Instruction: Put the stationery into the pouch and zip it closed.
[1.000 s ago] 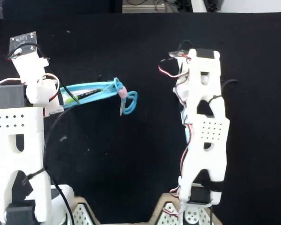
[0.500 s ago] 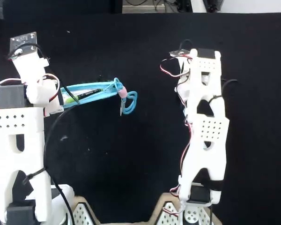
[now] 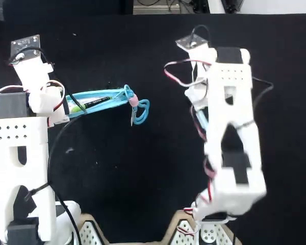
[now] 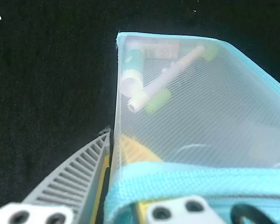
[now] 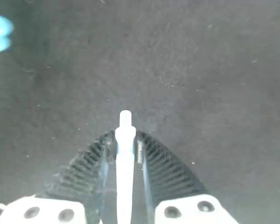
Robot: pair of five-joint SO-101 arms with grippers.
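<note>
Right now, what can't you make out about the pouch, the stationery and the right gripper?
High view: the right arm covers the right gripper and its load.
Right wrist view: the white stick it grips is cut off at the frame edge; pen or not, unclear.
Left wrist view: the pouch mesh blurs the stationery inside; which items they are is unclear.
</note>
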